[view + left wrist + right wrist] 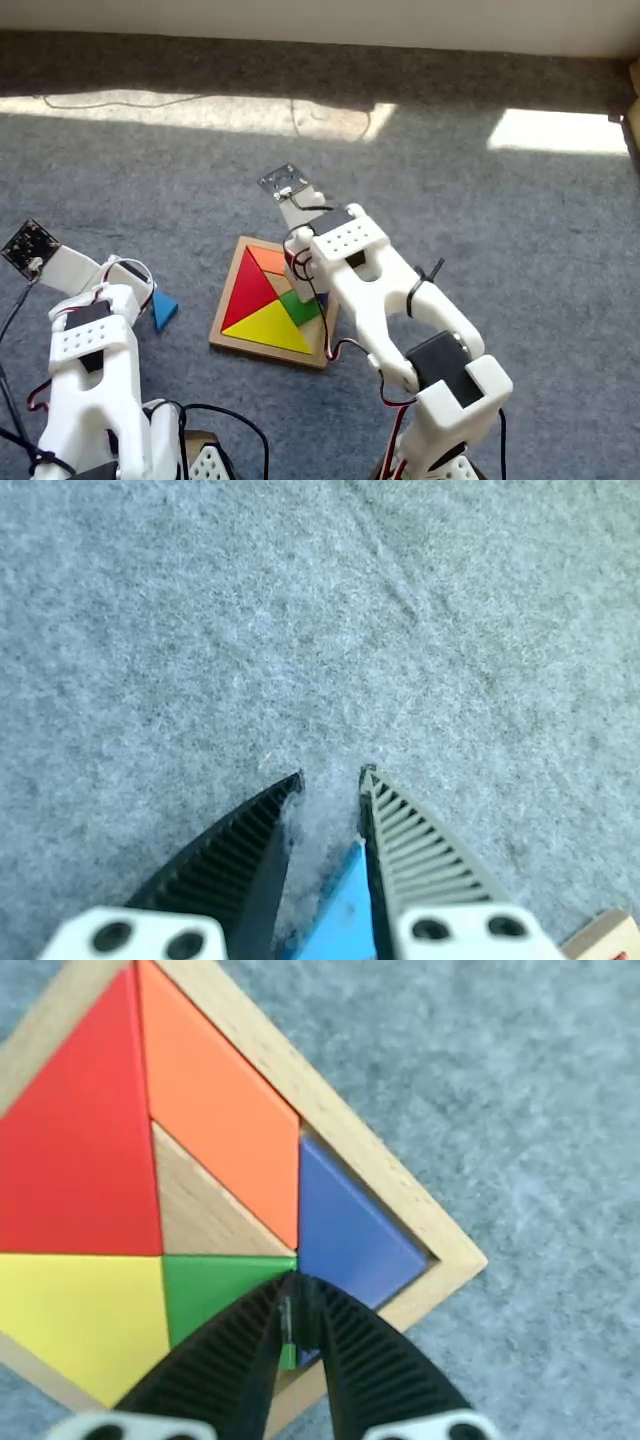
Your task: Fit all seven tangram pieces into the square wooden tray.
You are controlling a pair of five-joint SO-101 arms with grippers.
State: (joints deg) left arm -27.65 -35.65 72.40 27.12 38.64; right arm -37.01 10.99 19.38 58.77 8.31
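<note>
Blue triangle (342, 918) between parted fingers of left hand (331, 773) — right hand (298, 1282) (pinched closed) over green piece (210, 1290) in the tray (380, 1175)

A grey carpet (500, 230) with a short, felt-like pile is seen across the whole scene, and its fibres are shown closely in the left wrist view (300, 630). Two bright patches of sunlight are cast on it at the far side: a long one (200, 112) and a shorter one (560, 130). Behind them a darker band of shade (300, 65) is laid along the carpet. A pale wall (350, 20) is met at the far edge. A thin cable (100, 100) is laid through the long patch. A brown wooden edge (634, 100) is seen at the side.
</note>
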